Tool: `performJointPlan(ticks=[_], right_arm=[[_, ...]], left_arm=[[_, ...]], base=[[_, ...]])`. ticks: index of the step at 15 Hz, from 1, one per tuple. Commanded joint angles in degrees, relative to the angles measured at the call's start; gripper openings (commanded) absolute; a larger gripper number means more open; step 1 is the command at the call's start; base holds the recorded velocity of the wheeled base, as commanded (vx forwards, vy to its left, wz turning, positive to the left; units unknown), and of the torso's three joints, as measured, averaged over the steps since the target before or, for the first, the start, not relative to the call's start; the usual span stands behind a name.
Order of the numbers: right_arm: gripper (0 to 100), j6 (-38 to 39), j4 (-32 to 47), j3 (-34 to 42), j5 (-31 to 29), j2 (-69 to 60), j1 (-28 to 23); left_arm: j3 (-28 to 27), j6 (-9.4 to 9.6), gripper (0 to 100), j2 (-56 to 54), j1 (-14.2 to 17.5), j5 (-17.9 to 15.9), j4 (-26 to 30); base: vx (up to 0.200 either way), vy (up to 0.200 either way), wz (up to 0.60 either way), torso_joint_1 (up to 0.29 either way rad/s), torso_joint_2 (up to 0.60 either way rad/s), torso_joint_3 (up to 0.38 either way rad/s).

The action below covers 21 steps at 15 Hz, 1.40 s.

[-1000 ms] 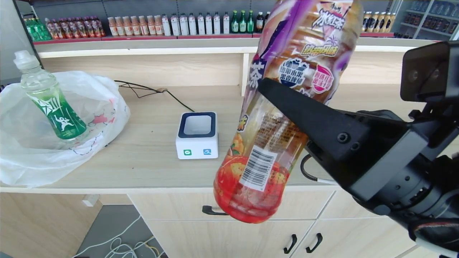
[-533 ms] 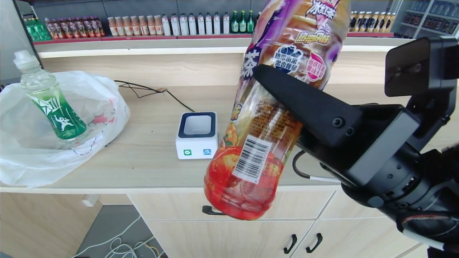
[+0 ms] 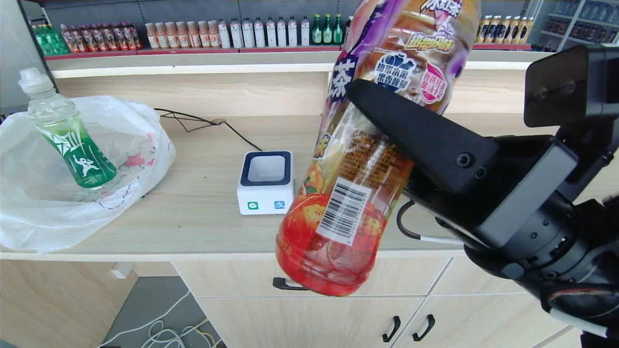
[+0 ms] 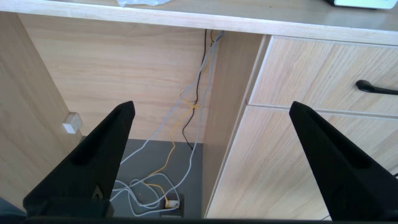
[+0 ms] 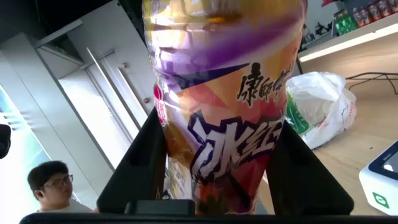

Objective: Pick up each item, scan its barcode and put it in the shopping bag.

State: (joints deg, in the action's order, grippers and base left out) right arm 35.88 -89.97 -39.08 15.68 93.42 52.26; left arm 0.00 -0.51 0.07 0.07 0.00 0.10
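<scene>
Right gripper around tilted tea bottle

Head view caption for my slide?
Right hand holds tea bottle, barcode showing; scanner on counter, green bottle in bag.

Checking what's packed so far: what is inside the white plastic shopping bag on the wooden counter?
One clear plastic bottle with a green label and white cap, leaning in the shopping bag. The bag's crumpled folds cover its lower interior, so anything else there is hidden.
</scene>
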Motion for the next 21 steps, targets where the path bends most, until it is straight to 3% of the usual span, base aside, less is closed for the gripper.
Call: performJointPlan(ticks=[1,11,15,21], right_arm=[[0,-0.02,-0.03,0.15,0.06,-0.34,0.03],[0,-2.48,-0.03,2.17,0.06,-3.24,0.56],[0,-2.39,-0.03,8.76,0.14,-4.91,0.56],[0,-2.48,-0.03,7.44,4.71,-5.88,0.74]], left_arm=[[0.00,-0.02,100,0.01,0.01,0.00,-0.01],[0.00,-0.02,100,0.01,0.01,0.00,-0.01],[0.00,-0.02,100,0.01,0.01,0.00,-0.01],[0.00,-0.02,100,0.01,0.01,0.00,-0.01]], base=[[0.000,0.000,0.00,0.000,0.00,0.000],[0.000,0.000,0.00,0.000,0.00,0.000],[0.000,0.000,0.00,0.000,0.00,0.000],[0.000,0.000,0.00,0.000,0.00,0.000]])
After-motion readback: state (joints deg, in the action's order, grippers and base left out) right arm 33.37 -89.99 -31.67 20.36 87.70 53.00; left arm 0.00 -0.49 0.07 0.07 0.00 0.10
